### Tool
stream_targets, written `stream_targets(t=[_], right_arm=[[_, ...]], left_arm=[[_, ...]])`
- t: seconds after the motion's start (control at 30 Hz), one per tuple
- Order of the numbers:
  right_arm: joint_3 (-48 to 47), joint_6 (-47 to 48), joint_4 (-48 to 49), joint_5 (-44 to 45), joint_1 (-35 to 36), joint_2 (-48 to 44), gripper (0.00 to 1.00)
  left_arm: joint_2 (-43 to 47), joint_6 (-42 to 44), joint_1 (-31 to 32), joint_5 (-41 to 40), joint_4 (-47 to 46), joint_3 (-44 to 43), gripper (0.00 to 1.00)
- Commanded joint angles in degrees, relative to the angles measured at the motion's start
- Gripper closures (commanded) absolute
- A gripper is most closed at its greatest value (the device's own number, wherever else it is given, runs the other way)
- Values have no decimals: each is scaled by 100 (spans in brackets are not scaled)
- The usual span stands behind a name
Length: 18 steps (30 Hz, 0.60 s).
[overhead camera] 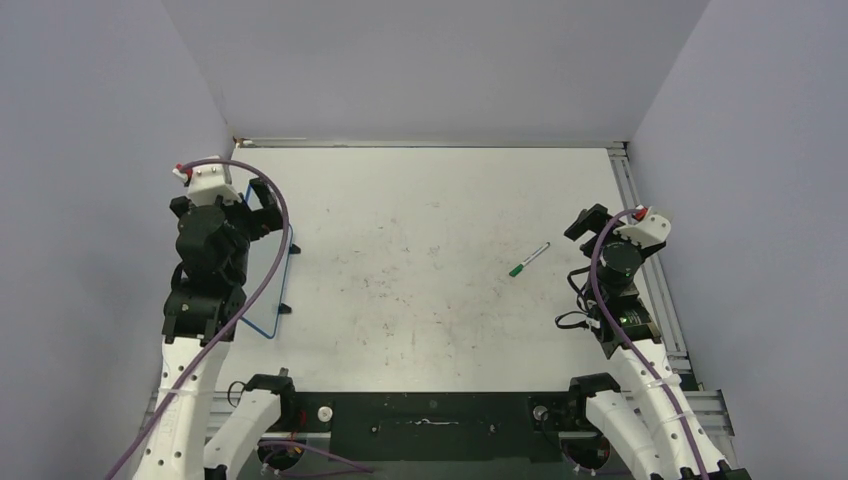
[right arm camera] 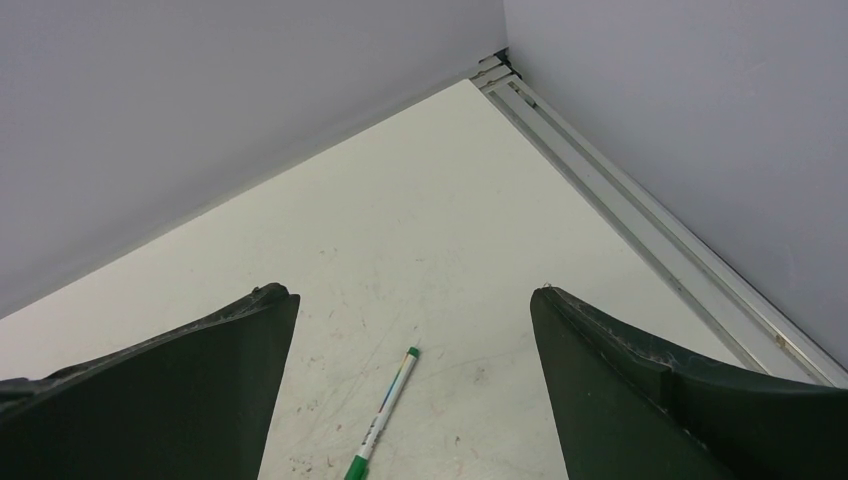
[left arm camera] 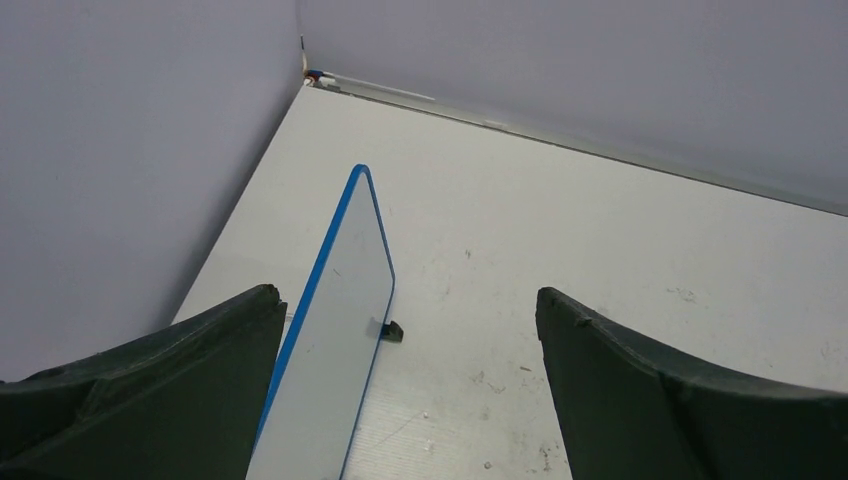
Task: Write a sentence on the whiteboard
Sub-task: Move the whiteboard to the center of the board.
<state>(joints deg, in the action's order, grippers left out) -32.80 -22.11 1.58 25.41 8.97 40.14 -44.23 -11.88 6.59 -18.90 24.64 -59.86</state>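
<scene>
1. The right gripper (right arm camera: 410,291) hangs over the right side of the table (overhead camera: 420,300), fingers spread wide and holding nothing. The green marker (right arm camera: 385,415) lies flat on the tabletop, framed in the gap between the fingers in the wrist view. From above it sits to the left of the gripper and a little nearer.
2. The step in hand looks to be grasping the whiteboard with the left gripper. Done well, picking up the marker would mean coming down straight over the barrel and turning the wrist so the fingers close across the marker's width rather than along it. The grip should land toward the middle, leaving the writing end free to reach the board.
3. At the left side of the table, the whiteboard (left arm camera: 335,330) stands on edge and tilted, two black feet (left arm camera: 393,331) showing at its base. The left gripper (left arm camera: 405,293) has its fingers parted too, with the board rising between them, much closer to the left finger. Whether it touches that finger cannot be told.
4. No sentence shows on the board face in view, so the task appears to be at its start. Marker and board lie well apart, on opposite sides of the table.
</scene>
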Motion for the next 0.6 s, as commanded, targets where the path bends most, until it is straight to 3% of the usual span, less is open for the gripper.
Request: stream_targets(t=[0.0,0.33,0.57], right_arm=[[-262,32,47,-190,-13,3,10],[-201,27,-112,-467,-11,-24,10],[-202,35,-124,-524,-10,17,10]], left_arm=[[-602,531,-196,348,68,-759,4],[-2499,306,-2422,2948,175,-1895,4],[-3130,276,-2776,3498,188,-1756,4]])
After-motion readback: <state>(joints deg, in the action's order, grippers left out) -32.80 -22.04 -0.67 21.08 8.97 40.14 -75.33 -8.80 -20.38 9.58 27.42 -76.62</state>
